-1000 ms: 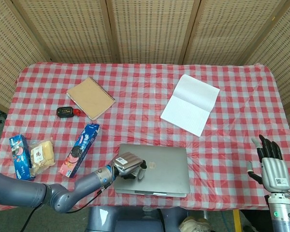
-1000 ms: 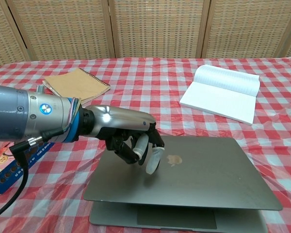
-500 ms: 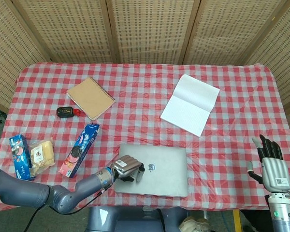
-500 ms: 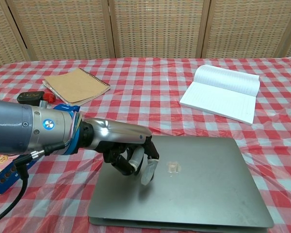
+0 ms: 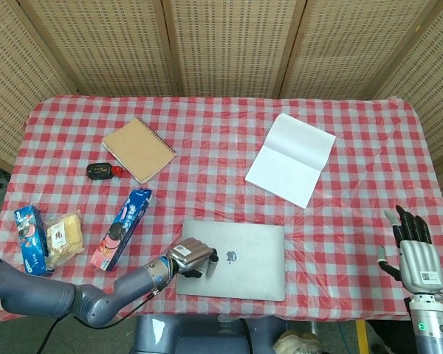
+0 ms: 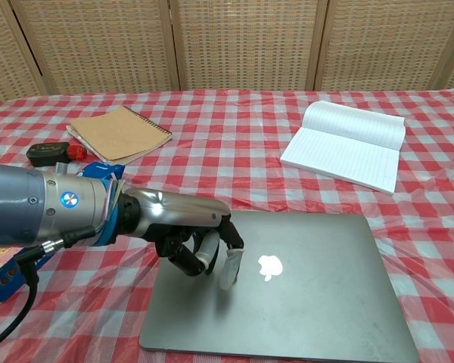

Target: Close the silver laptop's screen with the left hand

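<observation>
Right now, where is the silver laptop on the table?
In the head view, the silver laptop lies closed at the near edge of the table, just left of centre, with the left robot hand resting on its lid and the blue cookie box to its left.

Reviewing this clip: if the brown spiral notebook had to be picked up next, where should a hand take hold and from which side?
Judging by its pose, grip the brown spiral notebook by its near-left long edge, opposite the wire spiral along its far-right edge. It lies flat and angled on the tablecloth, so come low from the left, fingers sliding under. That side is bare, though the small black device lies nearby.
</observation>
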Robot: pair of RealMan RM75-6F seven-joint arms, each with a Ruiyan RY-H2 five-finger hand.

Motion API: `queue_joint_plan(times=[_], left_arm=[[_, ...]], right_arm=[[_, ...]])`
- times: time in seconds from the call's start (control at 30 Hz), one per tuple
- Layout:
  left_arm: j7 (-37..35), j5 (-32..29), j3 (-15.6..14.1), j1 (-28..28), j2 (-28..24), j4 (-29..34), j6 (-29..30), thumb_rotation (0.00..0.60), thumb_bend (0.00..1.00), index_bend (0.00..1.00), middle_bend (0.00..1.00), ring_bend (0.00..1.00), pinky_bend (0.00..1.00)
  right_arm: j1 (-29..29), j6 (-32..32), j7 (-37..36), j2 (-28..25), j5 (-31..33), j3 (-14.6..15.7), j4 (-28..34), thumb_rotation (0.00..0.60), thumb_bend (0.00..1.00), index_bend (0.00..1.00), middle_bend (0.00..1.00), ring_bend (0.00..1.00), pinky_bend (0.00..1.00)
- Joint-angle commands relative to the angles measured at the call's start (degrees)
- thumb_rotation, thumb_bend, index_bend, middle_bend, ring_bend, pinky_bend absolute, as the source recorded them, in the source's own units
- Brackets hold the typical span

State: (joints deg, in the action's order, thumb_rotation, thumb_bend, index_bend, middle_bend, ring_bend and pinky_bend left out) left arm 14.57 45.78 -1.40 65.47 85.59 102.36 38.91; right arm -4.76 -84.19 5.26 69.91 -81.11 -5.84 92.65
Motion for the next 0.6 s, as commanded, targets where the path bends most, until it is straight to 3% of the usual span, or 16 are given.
queue_joint_plan(times=[0.03,0.17,0.23,0.33,0.47,0.6], left_arm=[[0.5,1.5,0.1,-0.8,-1.8,1.7,2.2,0.600,0.97,0.46,0.25,0.34,0.32],[3.0,5.2,-0.1,-3.7,-4.1,5.2,10.5,0.600,0.70,0.26,0.04,0.12,0.13],[4.2,7.6,-0.2,-6.0,-4.7,6.4,16.2,0.600,0.59,0.16,0.00,0.03,0.06],[8.5,11.9,-1.9,-9.9,-5.0,7.0,25.5,0.600,0.42,0.03,0.00,0.00,0.00],[16.9,18.1,-5.1,-16.1,-3.8,5.2,38.7,0.600,0.31,0.00,0.00,0.00,0.00],[19.7,22.2,-8.0,-22.2,-3.7,3.4,47.0,0.600,0.25,0.00,0.00,0.00,0.00]], right_arm=[[0.0,-0.2,-0.1,0.0,-0.2,0.0,0.1,0.600,0.72,0.00,0.00,0.00,0.00],[0.1,-0.5,-0.4,0.0,-0.6,0.0,0.0,0.600,0.72,0.00,0.00,0.00,0.00],[0.1,-0.6,-0.5,0.0,-1.0,0.1,-0.1,0.600,0.72,0.00,0.00,0.00,0.00],[0.0,-0.6,-0.7,0.2,-1.4,0.3,-0.4,0.600,0.71,0.00,0.00,0.00,0.00],[-0.2,-0.3,-1.0,0.5,-2.1,0.7,-0.9,0.600,0.70,0.00,0.00,0.00,0.00],[-0.3,-0.3,-1.3,0.7,-2.4,0.7,-1.5,0.600,0.69,0.00,0.00,0.00,0.00]])
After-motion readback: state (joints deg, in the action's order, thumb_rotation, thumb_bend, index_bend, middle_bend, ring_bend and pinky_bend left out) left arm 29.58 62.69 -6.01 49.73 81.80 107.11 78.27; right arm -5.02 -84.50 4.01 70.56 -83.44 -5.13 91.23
